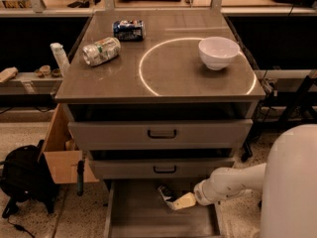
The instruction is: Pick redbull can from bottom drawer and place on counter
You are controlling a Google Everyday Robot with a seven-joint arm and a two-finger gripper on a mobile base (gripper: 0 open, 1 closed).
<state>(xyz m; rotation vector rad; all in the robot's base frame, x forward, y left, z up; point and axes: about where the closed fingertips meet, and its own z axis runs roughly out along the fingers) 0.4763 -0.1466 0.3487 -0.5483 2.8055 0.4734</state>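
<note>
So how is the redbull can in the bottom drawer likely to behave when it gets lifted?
The redbull can is slim, lying aslant on the bottom drawer floor by the gripper, so a nudge would probably roll it. Its shiny metal looks slippery, and, like the dented can on the counter, likely crushable.

Probably fixed camera looks down across counter (163,86) to gripper (172,202) in drawer (141,219).

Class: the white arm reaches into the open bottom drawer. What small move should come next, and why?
Probably ease the two-finger gripper slightly further onto the slim silver-and-blue redbull can. The can lies right at its tip in the wide grey bottom drawer, but a firm hold isn't evident, so lifting toward the grey-brown counter seems premature.
</note>
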